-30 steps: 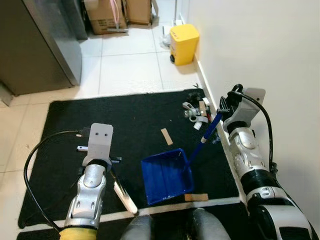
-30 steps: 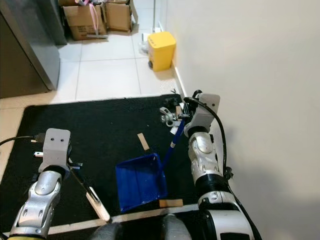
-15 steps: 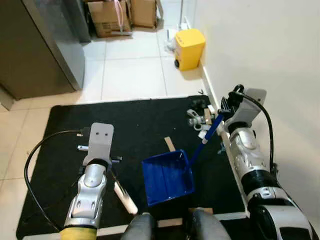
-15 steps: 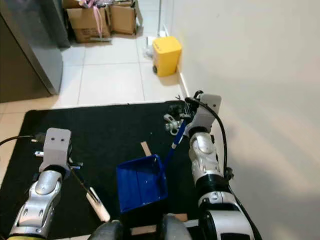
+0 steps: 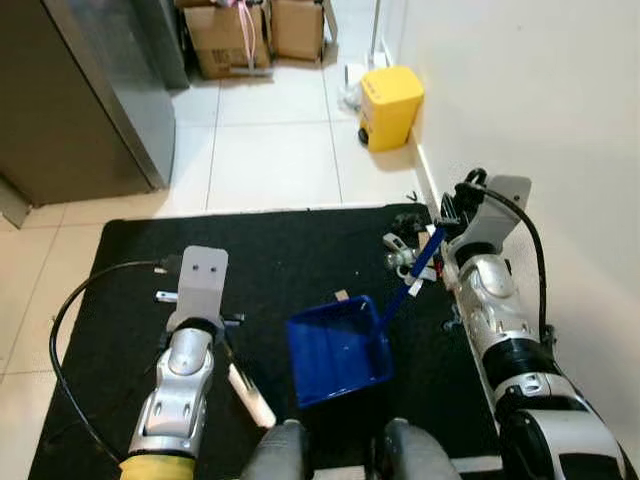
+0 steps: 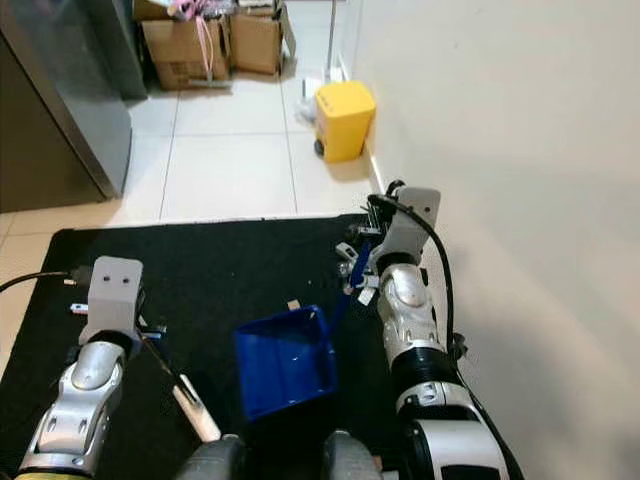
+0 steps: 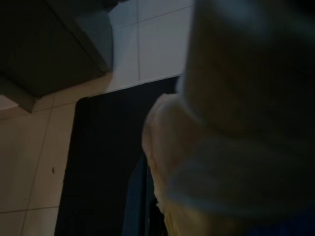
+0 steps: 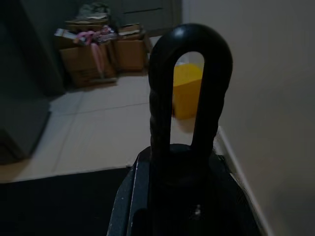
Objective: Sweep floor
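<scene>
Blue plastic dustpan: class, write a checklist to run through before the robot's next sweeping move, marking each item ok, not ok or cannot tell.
1. Blue plastic dustpan rests on the black mat: ok.
2. Right end effector holds the dustpan's blue handle: ok.
3. Left end effector holds the white-handled brush: ok.
4. Dustpan mouth faces the small debris pile by the wall: ok.
5. Debris is already in the pan: not ok.
6. Brush bristles touch the mat: cannot tell.

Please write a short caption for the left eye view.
Right gripper holding blue plastic dustpan on black mat.
</scene>
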Available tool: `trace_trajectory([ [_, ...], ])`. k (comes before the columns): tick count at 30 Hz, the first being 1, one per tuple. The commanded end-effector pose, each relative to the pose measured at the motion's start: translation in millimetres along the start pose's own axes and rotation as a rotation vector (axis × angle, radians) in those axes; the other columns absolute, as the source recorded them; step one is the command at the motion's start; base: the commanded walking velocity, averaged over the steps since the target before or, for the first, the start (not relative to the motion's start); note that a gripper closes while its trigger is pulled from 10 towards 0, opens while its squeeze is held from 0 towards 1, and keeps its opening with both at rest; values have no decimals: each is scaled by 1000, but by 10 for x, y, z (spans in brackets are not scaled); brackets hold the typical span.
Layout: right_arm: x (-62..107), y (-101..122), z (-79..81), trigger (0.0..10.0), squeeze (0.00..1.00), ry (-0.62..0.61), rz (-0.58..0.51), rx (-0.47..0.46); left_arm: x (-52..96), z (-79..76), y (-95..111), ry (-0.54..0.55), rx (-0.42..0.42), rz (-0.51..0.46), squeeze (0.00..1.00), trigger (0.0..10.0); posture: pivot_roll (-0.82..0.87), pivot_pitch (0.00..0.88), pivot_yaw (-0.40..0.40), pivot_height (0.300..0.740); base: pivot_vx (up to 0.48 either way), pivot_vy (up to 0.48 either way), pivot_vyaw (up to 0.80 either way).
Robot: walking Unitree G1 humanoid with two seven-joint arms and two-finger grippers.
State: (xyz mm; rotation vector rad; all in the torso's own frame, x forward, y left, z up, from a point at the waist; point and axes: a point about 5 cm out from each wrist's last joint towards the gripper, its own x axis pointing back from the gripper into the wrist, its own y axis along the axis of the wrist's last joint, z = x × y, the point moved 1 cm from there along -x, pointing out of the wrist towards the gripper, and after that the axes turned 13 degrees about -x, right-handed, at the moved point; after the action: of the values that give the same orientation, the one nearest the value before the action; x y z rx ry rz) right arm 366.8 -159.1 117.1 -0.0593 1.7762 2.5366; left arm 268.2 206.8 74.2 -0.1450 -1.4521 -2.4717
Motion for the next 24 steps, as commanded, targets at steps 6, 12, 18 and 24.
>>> trace_trajectory([
  [6, -2, 32, -22, 10000, 0, -5, -16, 6, 3, 18, 9, 9, -11, -6, 0, 10000, 79, 115, -7, 740, 375, 0, 0],
  [12, 2, 31, -26, 10000, 0, -7, -17, 5, 9, 12, 6, 5, -11, -5, 0, 10000, 79, 117, -7, 740, 374, 0, 0],
  [18, 2, 31, -26, 10000, 0, -6, -17, 5, 11, 7, 8, 5, -10, -6, 0, 10000, 79, 116, -7, 740, 376, 0, 0],
  [24, 1, 31, -25, 10000, 0, -6, -17, 7, 13, 5, 7, 4, -10, -6, 0, 10000, 79, 116, -7, 740, 375, 0, 0],
])
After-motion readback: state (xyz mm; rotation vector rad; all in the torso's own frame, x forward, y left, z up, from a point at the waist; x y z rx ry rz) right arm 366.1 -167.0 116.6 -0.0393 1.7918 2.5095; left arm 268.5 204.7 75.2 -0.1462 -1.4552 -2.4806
